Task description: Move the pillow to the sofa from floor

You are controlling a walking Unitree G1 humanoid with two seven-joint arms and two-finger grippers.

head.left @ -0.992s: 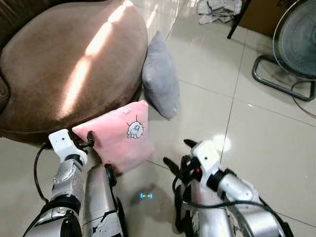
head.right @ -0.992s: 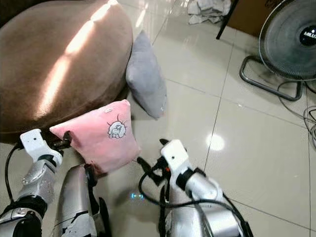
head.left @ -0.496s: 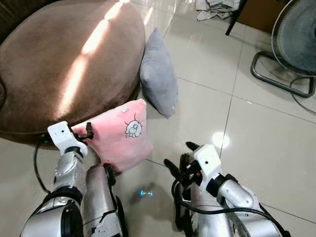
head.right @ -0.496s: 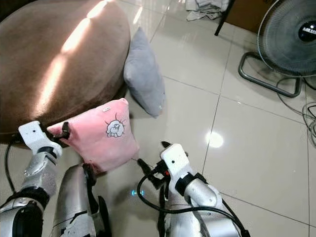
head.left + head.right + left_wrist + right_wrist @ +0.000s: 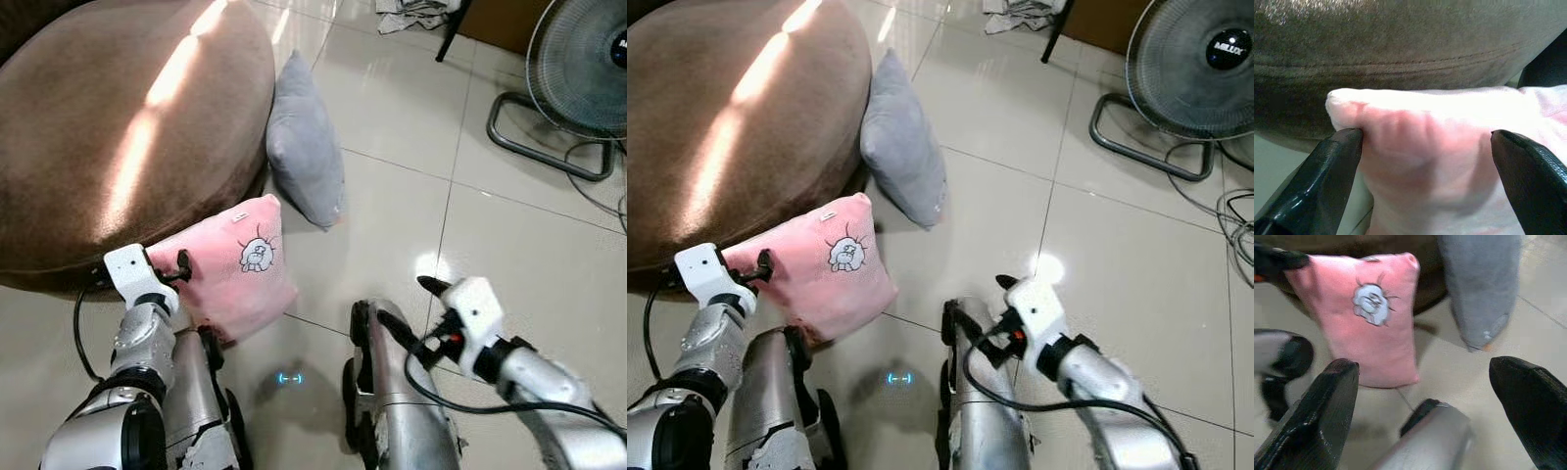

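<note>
1. Since a second ago the right tool [image 5: 1004, 318] has swung outward and away from the square pink fabric pillow with a small cartoon print [image 5: 235, 279]; it now hangs over the glossy cream tiled floor [image 5: 549, 255], well apart from the pillow, its two black fingers spread wide with nothing between them.
2. The left tool [image 5: 179, 267] has stayed at the pillow's upper left corner. Its wrist view shows the fingers [image 5: 1334, 161] straddling that corner: one touches the fabric edge and dents it slightly, the other sits at the far side, so the tool reads as spread around the corner, not yet pinching it firmly.
3. The whole view has also shifted a little, which is the head camera moving; the pillow itself seems not to have moved.
4. Judgement: the job now looks like a one-armed grab by the left tool, and the lift has not begun.
5. The pillow stands tilted on one lower corner on the floor, leaning against the base of the round brown suede-like sofa [image 5: 118, 127]. It looks soft and plump, and would probably sag when held by one corner.
6. A grey fabric pillow [image 5: 304, 157] stands on edge just beside it, also leaning on the sofa.
</note>
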